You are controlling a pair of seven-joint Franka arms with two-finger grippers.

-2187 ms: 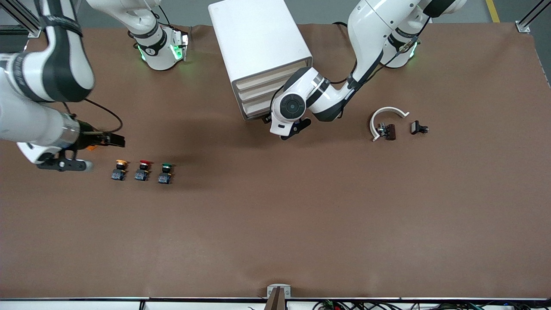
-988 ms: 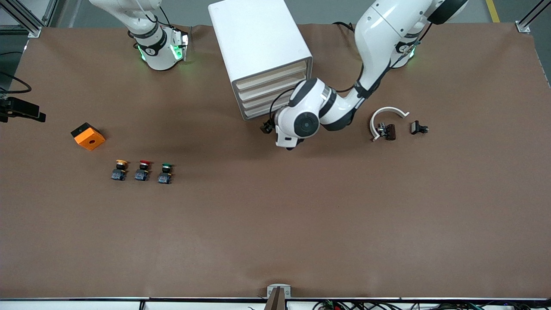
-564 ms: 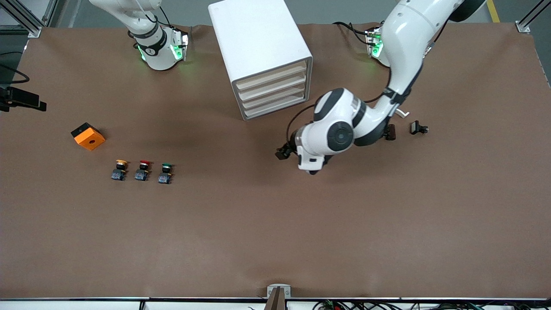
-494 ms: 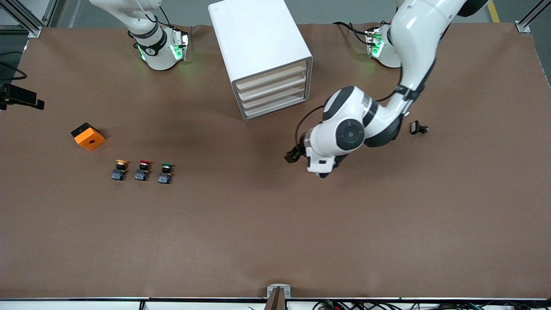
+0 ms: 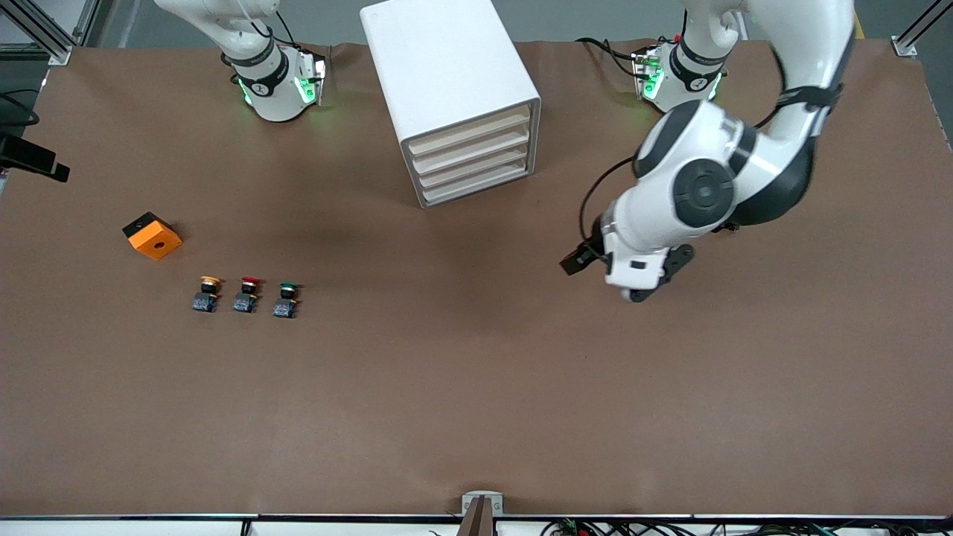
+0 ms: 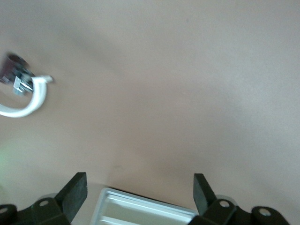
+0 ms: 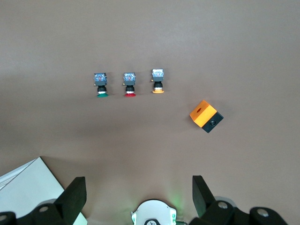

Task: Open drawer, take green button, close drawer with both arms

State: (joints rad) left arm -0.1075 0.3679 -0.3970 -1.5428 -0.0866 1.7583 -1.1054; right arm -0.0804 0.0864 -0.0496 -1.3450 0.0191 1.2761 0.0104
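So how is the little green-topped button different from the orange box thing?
The green-capped push button is smaller than the orange square block. The button has a round cap on a dark base; the block is boxy, with a hole in its top face. The button stands in a row with two others; the block sits alone. Both rest on the brown table.

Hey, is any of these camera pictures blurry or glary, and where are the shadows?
Left wrist view: motion-smeared, the white curved piece soft. Right wrist view: sharp, the green button crisp. Front view: evenly lit, soft shadow beside the cabinet, green glow at both arm bases.
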